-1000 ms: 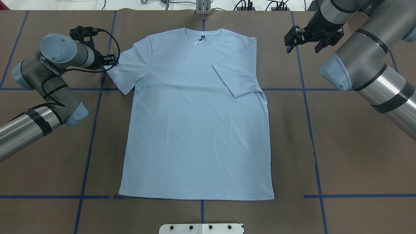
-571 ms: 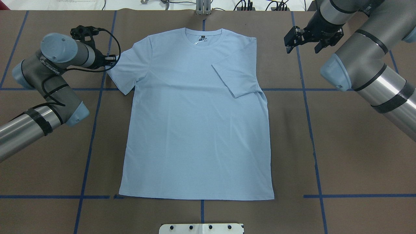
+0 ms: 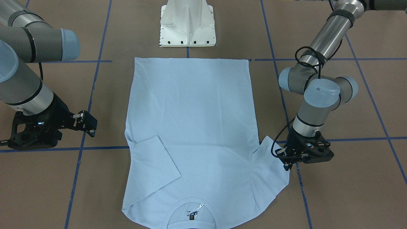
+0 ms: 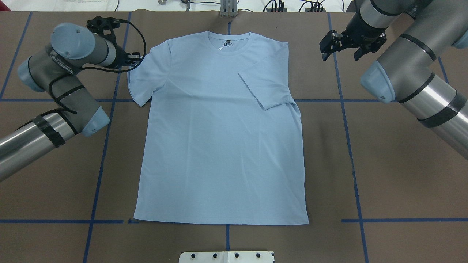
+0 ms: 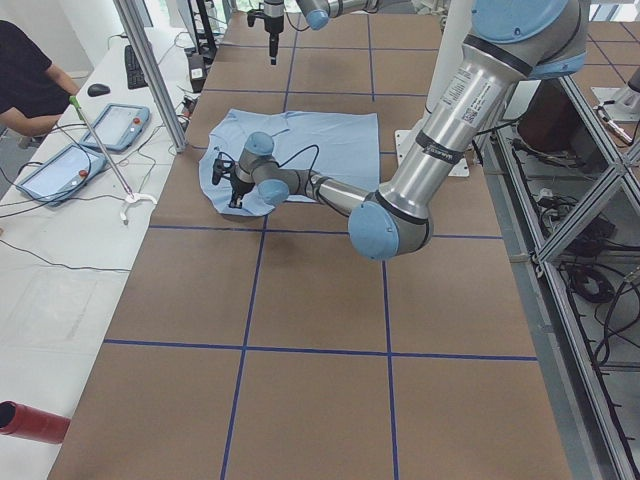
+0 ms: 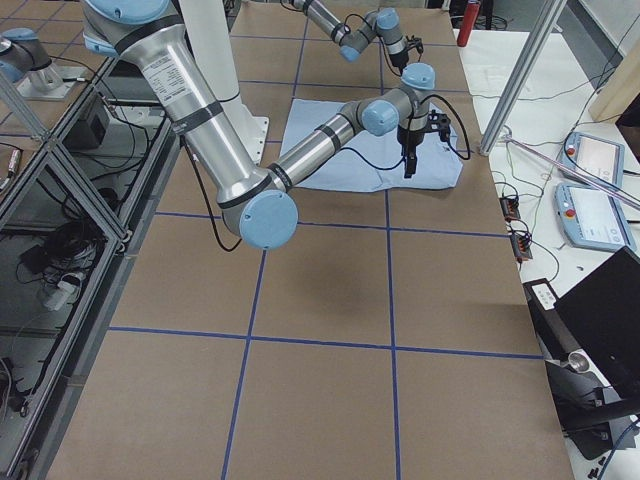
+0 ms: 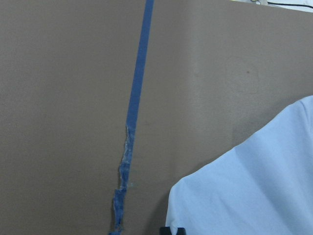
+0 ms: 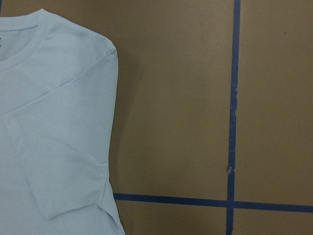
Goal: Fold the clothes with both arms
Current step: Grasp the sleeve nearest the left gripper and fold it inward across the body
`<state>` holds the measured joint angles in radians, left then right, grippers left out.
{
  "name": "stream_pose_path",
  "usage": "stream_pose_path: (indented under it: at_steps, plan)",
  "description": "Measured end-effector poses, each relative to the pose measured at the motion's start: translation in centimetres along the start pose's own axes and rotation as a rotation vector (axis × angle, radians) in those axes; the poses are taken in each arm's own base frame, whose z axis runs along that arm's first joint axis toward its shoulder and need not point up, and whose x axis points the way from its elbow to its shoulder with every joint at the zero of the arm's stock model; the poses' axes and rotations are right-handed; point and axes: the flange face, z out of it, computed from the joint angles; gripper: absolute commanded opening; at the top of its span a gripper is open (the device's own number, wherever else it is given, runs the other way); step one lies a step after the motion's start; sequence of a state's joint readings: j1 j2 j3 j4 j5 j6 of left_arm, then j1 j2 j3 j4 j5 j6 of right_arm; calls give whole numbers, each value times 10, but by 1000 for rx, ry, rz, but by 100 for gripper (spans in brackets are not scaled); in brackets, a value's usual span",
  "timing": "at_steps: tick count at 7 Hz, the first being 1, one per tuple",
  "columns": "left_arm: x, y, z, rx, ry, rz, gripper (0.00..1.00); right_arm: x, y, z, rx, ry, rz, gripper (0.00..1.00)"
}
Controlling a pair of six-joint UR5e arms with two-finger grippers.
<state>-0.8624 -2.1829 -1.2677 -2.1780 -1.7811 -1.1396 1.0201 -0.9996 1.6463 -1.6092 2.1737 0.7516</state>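
I've one sleeve (image 4: 265, 86) of the T-shirt (image 4: 219, 153) folded in, the left arm (image 4: 69, 47) pinching the other in its jaws, the right arm (image 4: 402, 62) idle with jaws wide; body folds remain.

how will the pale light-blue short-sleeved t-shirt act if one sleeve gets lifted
Probably floppy: one sleeve of the pale light-blue T-shirt lies folded flat over its body. Likely light, as it lies thin. It may drag across the brown table cover.

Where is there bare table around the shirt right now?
Bare: the wide strip between the T-shirt and the right arm, including under the right gripper; also between the hem and the white base plate. Crowded at the sleeve by the left gripper.
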Motion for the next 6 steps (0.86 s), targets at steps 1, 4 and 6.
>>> stream_pose_path:
  at_steps: [1, 4, 6]
  plan:
    - [56, -6, -20, -14, 4, -36, 0, 1, 0, 1, -1, 1, 1, 100]
    - [205, 22, -10, -76, 30, -145, 100, 6, 2, 5, -6, 6, 5, 100]
    - [221, 37, 6, -37, 47, -142, 100, 5, 3, 5, -5, 7, 4, 100]
